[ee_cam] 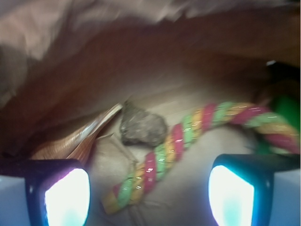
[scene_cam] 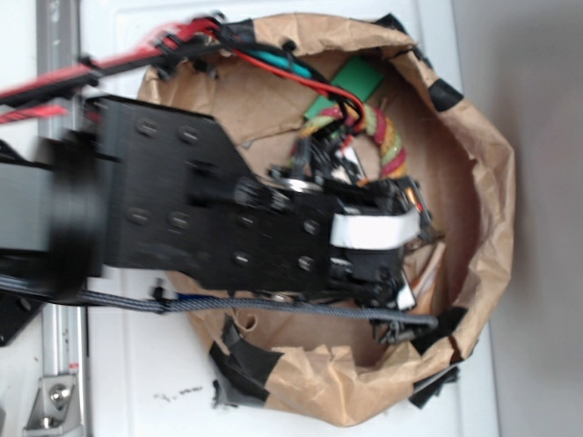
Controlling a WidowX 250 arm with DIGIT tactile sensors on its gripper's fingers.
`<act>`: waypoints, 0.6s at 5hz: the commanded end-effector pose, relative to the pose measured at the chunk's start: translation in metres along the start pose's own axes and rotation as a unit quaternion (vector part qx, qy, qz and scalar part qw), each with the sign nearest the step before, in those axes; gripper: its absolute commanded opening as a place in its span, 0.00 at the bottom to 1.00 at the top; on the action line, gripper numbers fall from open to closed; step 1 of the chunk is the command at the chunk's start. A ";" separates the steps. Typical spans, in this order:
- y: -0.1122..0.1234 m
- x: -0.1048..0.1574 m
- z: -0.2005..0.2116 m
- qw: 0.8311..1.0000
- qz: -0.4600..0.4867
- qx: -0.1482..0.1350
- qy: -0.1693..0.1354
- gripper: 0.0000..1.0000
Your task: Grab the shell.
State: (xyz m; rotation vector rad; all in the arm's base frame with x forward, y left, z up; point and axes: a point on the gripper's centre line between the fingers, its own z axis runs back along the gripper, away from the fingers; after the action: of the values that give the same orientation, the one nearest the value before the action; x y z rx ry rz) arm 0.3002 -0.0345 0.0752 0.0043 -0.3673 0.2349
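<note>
Your gripper (ee_cam: 149, 188) is down inside the brown paper bag (scene_cam: 483, 228), fingers (ee_cam: 66, 193) spread wide with nothing between them, so no grasp is made yet. In the wrist view the shell (ee_cam: 77, 139) lies at the left, a striped orange-brown and cream cone with its point toward the stone (ee_cam: 142, 126); its tip appears to touch or nearly touch that dull grey-brown lump. The shell's wide end runs down behind your left finger, so part of it is hidden. A rope (ee_cam: 188, 141) twisted in red, green and yellow crosses the bag floor from lower centre up to the right, passing just beside the stone and straight through the open gap of the jaws. As I read it, you are lined up on the rope, not on the shell. In the exterior view the arm covers most of the bag, but part of the shell shows just right of and below the gripper's tip. What is left, by my judgement: shift toward the shell, centre it between the fingers, lower, close, and lift without catching the stone or rope.
</note>
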 end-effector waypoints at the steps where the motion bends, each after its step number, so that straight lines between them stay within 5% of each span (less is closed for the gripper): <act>1: -0.043 0.013 0.002 0.999 -0.014 -0.044 -0.027 1.00; 3: -0.053 0.015 -0.001 0.991 0.021 -0.129 -0.037 1.00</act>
State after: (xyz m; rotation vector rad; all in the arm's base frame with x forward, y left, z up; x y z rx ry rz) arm 0.3190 -0.0841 0.0636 -0.2389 -0.4228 0.2197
